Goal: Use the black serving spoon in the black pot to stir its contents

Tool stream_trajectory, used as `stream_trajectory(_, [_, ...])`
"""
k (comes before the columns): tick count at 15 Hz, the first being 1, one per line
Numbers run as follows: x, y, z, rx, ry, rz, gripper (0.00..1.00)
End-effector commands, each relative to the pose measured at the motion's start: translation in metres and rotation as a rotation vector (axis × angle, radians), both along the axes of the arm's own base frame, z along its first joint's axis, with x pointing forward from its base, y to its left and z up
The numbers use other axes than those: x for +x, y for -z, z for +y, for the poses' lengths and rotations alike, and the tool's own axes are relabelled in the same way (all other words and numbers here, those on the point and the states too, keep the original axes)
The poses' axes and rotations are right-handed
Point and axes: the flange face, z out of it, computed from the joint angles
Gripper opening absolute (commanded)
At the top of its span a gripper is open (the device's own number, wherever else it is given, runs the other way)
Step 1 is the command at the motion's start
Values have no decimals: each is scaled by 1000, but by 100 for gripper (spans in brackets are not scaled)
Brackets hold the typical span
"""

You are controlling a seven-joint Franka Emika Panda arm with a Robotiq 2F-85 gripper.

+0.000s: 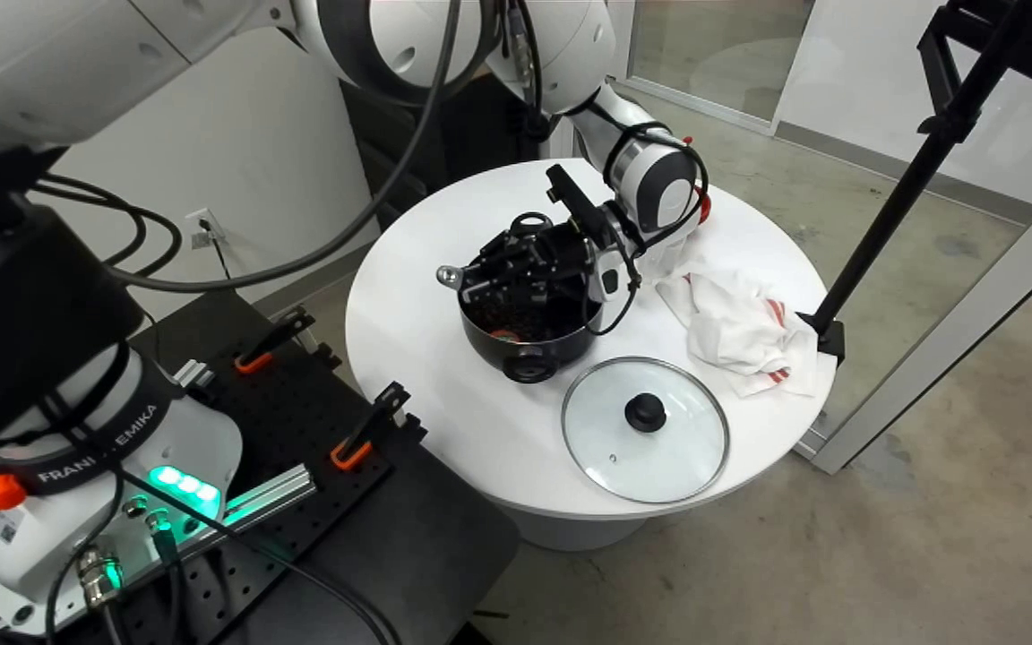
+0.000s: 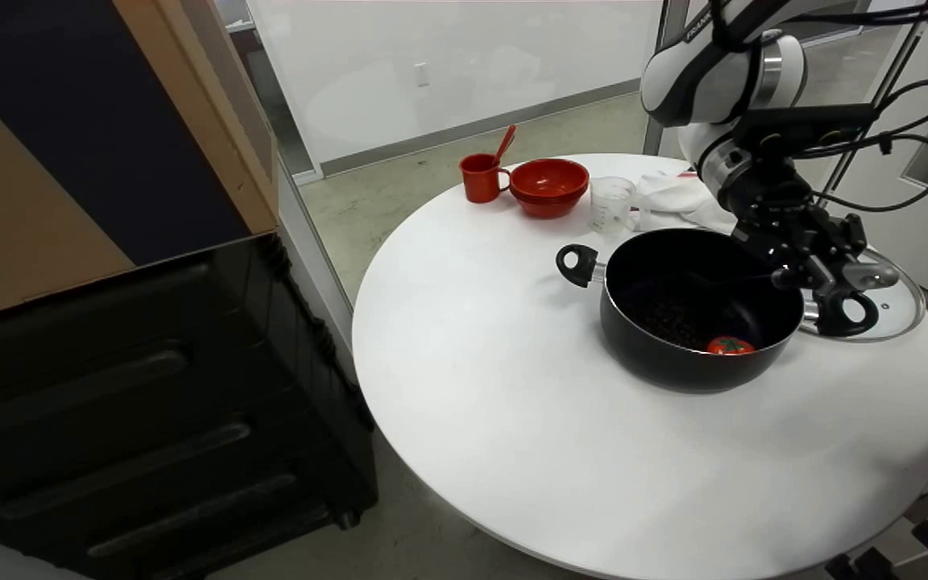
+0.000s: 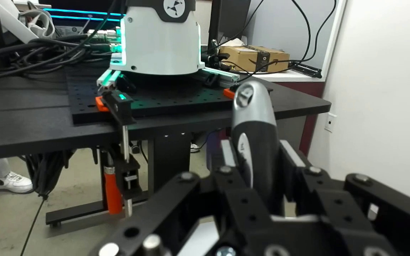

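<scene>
The black pot stands on the round white table in both exterior views (image 1: 487,348) (image 2: 673,366). Its contents show as small dark pieces (image 2: 668,321) and a red tomato-like piece (image 2: 730,345), which also shows in an exterior view (image 1: 505,336). My gripper (image 2: 814,254) is above the pot's rim beside a side handle. In the wrist view my gripper (image 3: 260,154) is shut on the black serving spoon's handle (image 3: 255,142), which has a grey end. The spoon's dark shaft (image 2: 742,280) reaches into the pot; its bowl is hard to make out against the dark interior.
A glass lid (image 1: 646,470) with a black knob lies beside the pot. A white towel (image 1: 740,331), a clear measuring cup (image 2: 611,203), red bowls (image 2: 548,192) and a red cup (image 2: 480,179) stand along the table. A black stand pole (image 1: 906,193) rises by the table's edge.
</scene>
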Motion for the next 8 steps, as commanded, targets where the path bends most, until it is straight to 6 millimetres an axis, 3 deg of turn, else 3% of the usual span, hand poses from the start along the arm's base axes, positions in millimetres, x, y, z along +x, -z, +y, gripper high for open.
stream_trajectory(1, [14,1,38,36,-38,-9,8])
stream_trajectory(8, [12,4,123,108,-189,7,8])
